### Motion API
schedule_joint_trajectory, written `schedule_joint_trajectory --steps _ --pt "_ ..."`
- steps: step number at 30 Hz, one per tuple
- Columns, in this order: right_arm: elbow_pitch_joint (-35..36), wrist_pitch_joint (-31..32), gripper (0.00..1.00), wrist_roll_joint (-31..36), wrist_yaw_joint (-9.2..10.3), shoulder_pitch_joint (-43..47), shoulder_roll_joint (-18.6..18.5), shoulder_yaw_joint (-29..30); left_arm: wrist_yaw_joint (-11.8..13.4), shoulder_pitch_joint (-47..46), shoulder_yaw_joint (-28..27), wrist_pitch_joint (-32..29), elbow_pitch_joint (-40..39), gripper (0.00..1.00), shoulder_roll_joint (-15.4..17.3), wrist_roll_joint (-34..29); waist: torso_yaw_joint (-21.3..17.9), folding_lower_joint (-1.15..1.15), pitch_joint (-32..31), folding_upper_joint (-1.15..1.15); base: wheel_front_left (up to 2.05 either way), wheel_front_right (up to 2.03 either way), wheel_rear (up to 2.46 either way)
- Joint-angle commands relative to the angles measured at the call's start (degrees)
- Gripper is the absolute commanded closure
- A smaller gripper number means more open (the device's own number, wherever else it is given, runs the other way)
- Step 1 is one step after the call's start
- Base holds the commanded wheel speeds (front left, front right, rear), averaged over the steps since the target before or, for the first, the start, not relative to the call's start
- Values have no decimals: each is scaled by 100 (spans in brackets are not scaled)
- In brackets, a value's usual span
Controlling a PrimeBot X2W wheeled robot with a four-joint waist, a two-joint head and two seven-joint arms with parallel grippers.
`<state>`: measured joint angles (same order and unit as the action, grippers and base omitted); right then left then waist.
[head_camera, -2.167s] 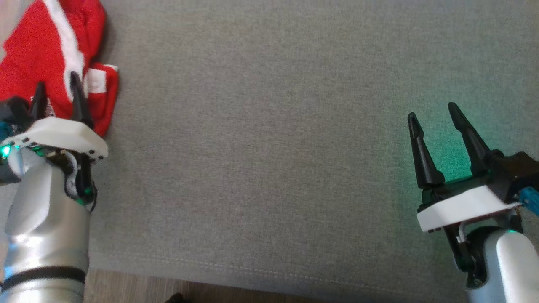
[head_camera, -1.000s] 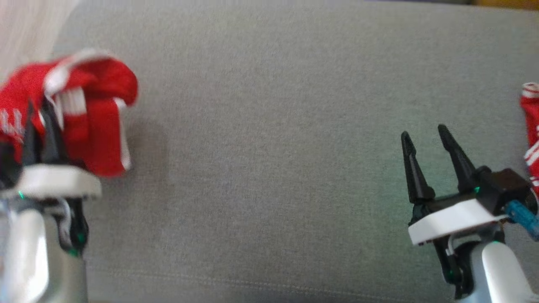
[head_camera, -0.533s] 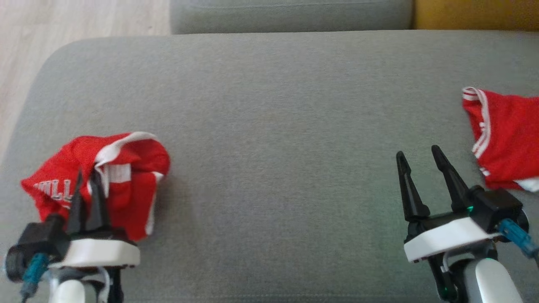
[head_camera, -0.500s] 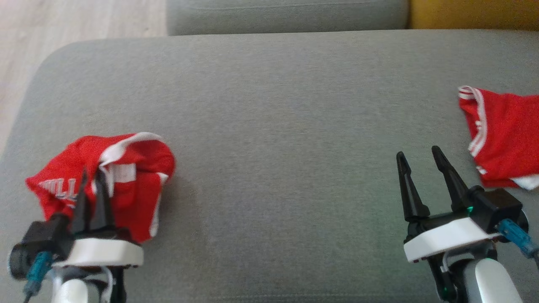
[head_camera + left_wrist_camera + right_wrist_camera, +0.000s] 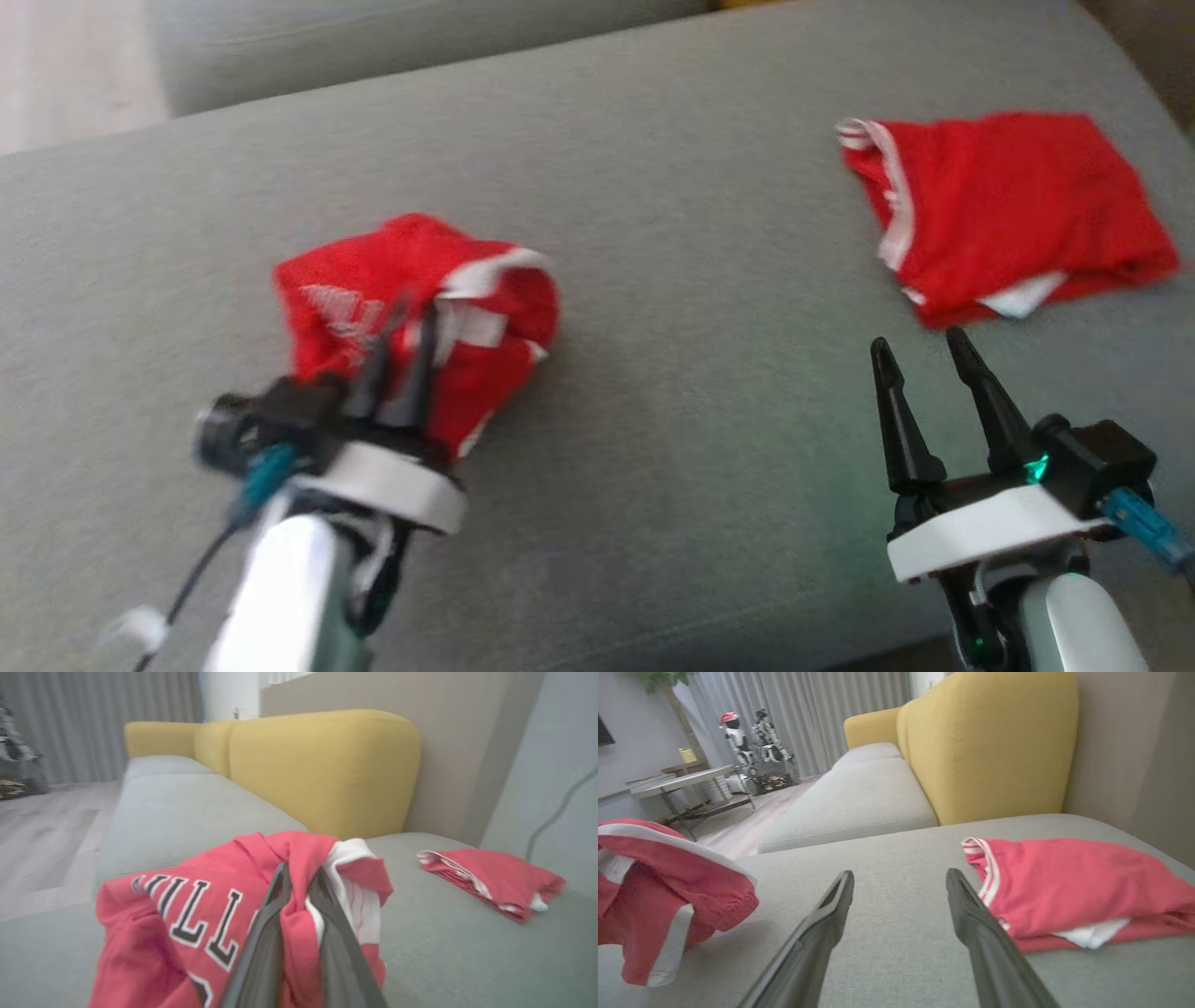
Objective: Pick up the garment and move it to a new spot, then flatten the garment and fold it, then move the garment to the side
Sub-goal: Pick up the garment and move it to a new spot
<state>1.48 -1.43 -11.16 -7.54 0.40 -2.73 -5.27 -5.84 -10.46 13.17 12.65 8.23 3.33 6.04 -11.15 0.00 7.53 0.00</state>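
- left end effector [image 5: 300,873]: fingers nearly closed, pinching a bunched fold of the red jersey [image 5: 485,327].
- jersey crumpled over the grey sofa seat [image 5: 672,439], left of centre.
- judged: light, limp knit, will sag; take shoulder or hem corners to spread it.
- right end effector [image 5: 917,339]: wide open, empty, near a folded red garment [image 5: 1008,205].
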Motion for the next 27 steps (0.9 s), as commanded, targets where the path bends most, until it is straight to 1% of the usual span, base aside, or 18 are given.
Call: schedule_joint_trajectory --steps 1,6,9,11,12,13,14,17,21,24,27 --pt "167 -72 0 -63 5 -257 -15 -129 -29 -283 -51 -10 -106 100 15 -61 -370 0 212 0 0 0 0" --pt "68 -160 0 -193 5 -274 -15 -112 -119 -618 521 -149 496 100 11 -18 -675 0 397 0 0 0 0" --pt "13 -203 0 -237 5 -294 -15 -105 -139 -722 697 -297 915 100 35 90 -728 0 456 0 0 0 0" --pt "-12 -232 0 -246 5 -297 -15 -74 -148 -776 792 -388 1126 100 41 188 -697 0 485 0 0 0 0" --pt "-25 -241 0 -250 5 -299 -15 -60 -150 -808 824 -393 1192 70 42 235 -664 0 494 0 0 0 0" --pt "-38 -247 0 -254 5 -306 -15 -55 -152 -835 847 -366 1238 3 44 277 -620 0 494 0 0 0 0" --pt "-47 -251 0 -253 5 -314 -15 -54 -154 -859 875 -329 1271 0 47 306 -565 0 484 0 0 0 0" --pt "-75 -248 0 -227 5 -333 -15 -59 -156 -881 945 -182 1278 0 51 363 -377 0 415 0 0 0 0" --pt "-74 -209 0 -161 5 -334 -15 -55 -109 -794 949 24 1055 0 37 427 -76 0 254 0 0 0 0" --pt "-53 -154 0 -112 5 -313 -15 -47 36 -695 826 129 798 0 37 479 159 0 127 0 0 0 0" --pt "-28 -97 0 -71 5 -265 -15 -24 240 -595 614 184 559 0 80 510 387 0 -13 0 0 0 0"
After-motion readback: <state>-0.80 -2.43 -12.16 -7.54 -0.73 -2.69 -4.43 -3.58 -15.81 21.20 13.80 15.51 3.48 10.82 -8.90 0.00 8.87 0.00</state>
